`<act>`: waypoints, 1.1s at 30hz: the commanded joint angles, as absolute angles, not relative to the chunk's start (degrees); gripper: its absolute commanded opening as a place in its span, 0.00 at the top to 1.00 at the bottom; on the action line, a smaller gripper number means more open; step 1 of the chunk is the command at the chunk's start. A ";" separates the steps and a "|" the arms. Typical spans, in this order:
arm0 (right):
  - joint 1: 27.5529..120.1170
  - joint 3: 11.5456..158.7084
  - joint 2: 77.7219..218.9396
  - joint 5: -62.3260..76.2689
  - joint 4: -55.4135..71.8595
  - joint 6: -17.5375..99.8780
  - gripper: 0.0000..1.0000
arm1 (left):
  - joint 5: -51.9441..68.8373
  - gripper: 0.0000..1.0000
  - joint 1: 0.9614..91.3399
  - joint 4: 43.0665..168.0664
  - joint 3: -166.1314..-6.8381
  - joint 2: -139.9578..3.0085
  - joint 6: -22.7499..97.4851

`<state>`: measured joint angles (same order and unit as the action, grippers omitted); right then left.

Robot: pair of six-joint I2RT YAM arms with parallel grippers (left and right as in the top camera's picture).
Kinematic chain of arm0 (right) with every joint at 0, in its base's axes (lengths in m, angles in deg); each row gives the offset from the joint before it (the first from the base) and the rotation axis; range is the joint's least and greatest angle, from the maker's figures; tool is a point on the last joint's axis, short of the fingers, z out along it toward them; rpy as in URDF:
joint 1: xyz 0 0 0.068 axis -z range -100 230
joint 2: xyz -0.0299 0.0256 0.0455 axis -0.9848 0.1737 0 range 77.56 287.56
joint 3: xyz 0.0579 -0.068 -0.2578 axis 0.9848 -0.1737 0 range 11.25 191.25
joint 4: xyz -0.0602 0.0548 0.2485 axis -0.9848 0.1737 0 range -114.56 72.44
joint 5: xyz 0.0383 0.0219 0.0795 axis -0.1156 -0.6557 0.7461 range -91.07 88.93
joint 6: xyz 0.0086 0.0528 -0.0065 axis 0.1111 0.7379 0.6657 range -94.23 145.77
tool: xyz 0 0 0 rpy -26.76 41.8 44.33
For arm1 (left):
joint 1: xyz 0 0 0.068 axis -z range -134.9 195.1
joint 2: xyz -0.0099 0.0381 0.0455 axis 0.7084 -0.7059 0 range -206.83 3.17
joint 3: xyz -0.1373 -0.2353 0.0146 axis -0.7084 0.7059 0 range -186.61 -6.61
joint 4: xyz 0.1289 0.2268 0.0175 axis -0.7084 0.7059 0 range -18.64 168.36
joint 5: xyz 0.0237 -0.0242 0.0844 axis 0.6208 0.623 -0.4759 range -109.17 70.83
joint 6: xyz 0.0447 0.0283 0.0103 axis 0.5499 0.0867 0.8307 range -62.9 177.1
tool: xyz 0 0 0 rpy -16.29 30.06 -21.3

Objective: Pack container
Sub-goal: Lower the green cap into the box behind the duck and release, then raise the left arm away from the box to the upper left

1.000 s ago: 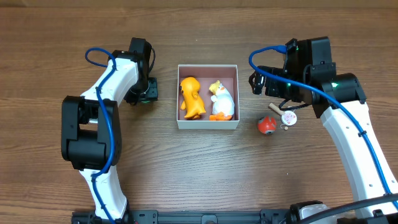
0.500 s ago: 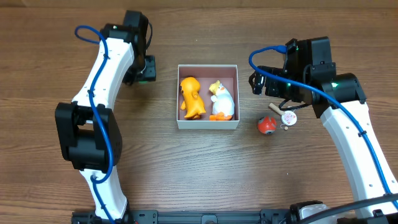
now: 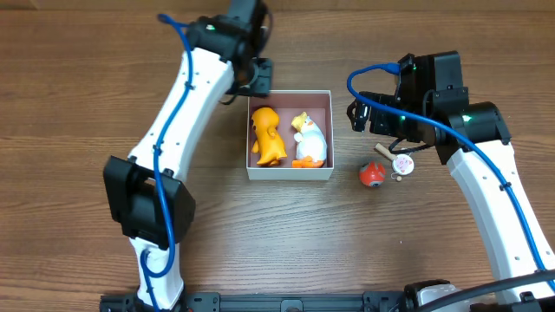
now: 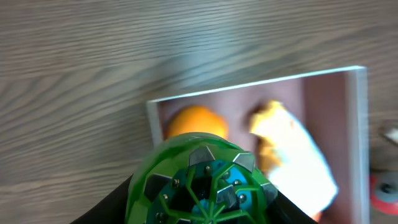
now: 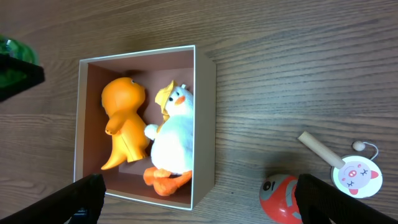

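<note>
The container [image 3: 290,175] is a white-walled square box with a maroon-brown inside, at the table's middle. An orange dinosaur toy [image 3: 267,136] and a white duck toy [image 3: 310,139] lie in it. My left gripper [image 3: 252,77] is shut on a green lattice ball [image 4: 199,180] and hovers at the box's back left corner. In the left wrist view the box rim [image 4: 249,86], the dinosaur [image 4: 196,121] and the duck [image 4: 292,155] show beyond the ball. My right gripper [image 3: 362,115] is open and empty, right of the box. The right wrist view shows the box [image 5: 205,124] below it.
A red ball-shaped toy [image 3: 371,174] and a small pig-faced rattle drum [image 3: 401,162] with a wooden handle lie on the wood table right of the box. Both show in the right wrist view, the red toy [image 5: 283,196] and the drum [image 5: 354,175].
My left arm has swung from the table's left side up and to the right, carrying the green ball to the box's back left corner. The right arm has not moved.
</note>
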<state>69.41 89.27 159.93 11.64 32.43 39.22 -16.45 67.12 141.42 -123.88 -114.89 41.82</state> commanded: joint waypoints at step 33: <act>69.08 90.73 159.88 11.88 32.17 39.33 0.00 | -15.27 0.00 73.46 137.97 -123.62 -114.82 37.23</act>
